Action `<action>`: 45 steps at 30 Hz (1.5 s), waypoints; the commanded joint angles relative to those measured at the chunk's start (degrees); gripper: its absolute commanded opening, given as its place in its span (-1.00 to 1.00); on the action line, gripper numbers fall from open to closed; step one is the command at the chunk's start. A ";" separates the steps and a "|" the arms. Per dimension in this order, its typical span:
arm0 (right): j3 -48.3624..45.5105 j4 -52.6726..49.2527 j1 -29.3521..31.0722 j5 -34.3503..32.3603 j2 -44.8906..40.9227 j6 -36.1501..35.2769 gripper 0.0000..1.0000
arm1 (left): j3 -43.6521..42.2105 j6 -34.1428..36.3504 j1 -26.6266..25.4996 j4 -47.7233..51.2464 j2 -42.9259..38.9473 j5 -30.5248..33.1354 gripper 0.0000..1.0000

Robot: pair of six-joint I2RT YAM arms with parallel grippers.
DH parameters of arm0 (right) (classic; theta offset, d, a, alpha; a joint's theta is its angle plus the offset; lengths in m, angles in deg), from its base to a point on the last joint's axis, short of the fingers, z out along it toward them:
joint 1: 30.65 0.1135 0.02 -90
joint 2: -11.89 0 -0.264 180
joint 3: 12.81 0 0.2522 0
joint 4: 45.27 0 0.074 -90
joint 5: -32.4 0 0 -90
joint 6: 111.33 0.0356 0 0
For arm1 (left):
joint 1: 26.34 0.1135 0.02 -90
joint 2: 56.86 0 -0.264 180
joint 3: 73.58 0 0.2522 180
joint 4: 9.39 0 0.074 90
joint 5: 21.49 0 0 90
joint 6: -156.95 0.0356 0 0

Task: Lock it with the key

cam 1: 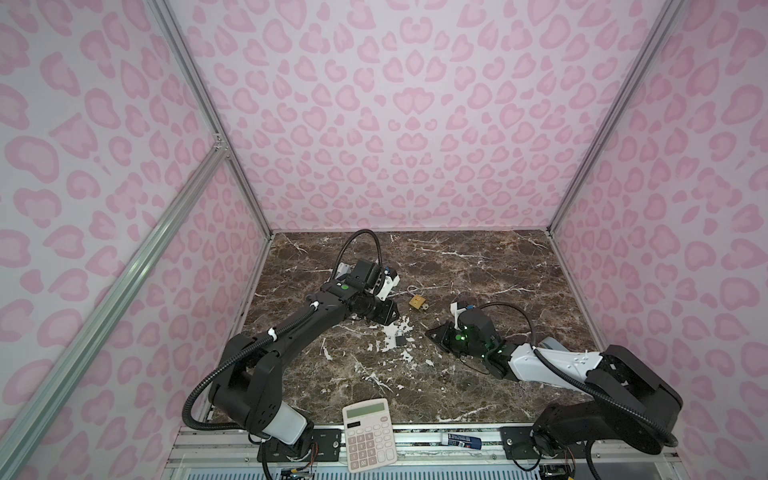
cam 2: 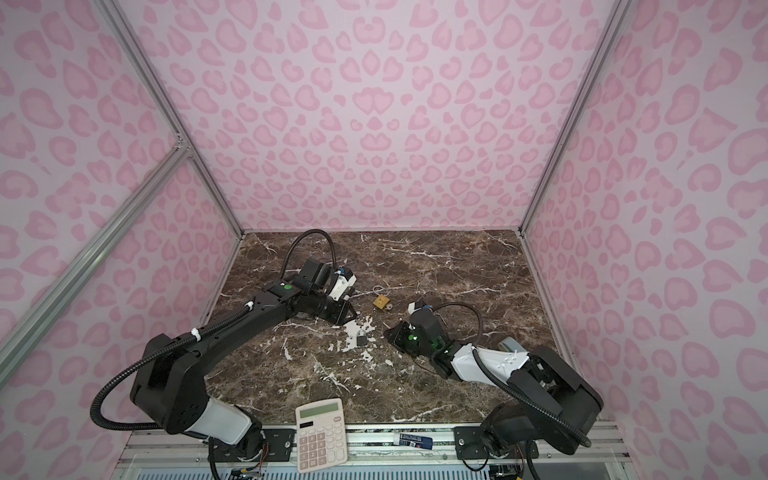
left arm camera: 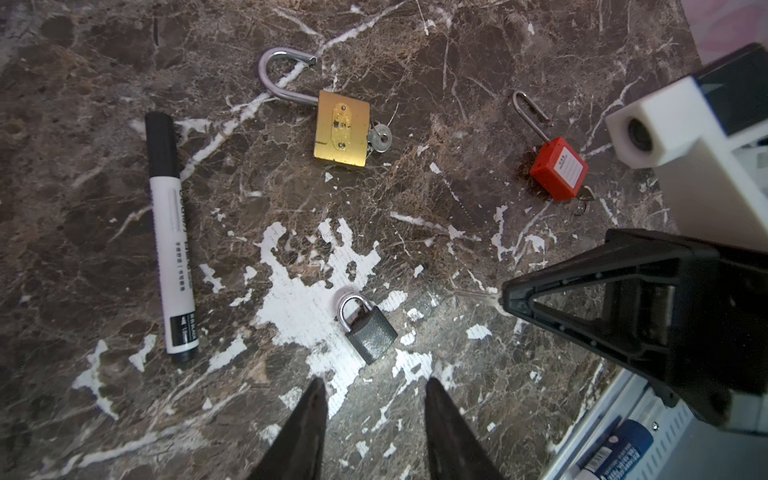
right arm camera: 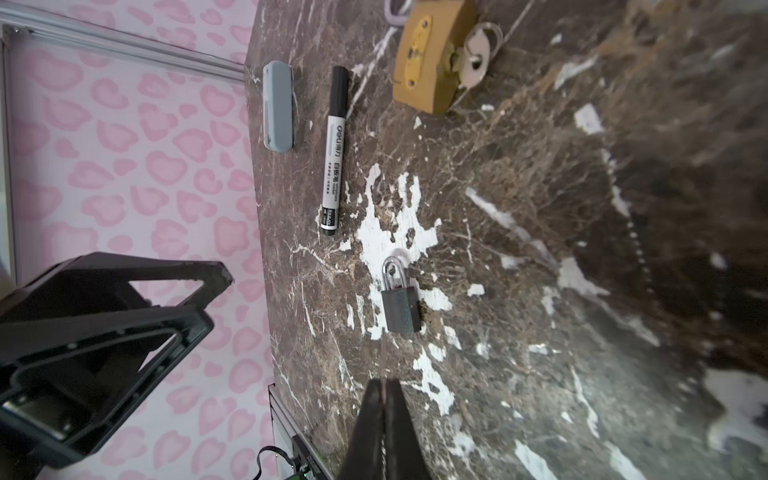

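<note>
**Both grippers empty; brass padlock open, key in**

Left gripper (left arm camera: 374, 382): jaws part-way apart, nothing between them. It hangs low over the table (cam 1: 478, 266), near the grey padlock (left arm camera: 370, 332), on its left.

Right gripper (right arm camera: 384, 380): jaws pressed together, empty, low over the table right of that padlock.

Brass padlock (cam 1: 417, 301): lies flat mid-table, between the two grippers and farther back than both. Its shackle is swung open and the key (left arm camera: 380, 139) sits in its keyhole.

Grey padlock: shackle closed, lying on a worn white patch.

Red padlock (left arm camera: 559, 168): lies by the right gripper, shackle open.

Marker (left arm camera: 170, 232): flat on the table, apart from the locks.

Calculator (cam 1: 369, 434): at the near edge.
</note>
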 commanded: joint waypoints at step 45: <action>-1.26 15.31 5.13 -10.13 14.57 13.96 0.15 | -8.48 -6.12 -1.14 -6.05 -8.34 -2.03 -0.15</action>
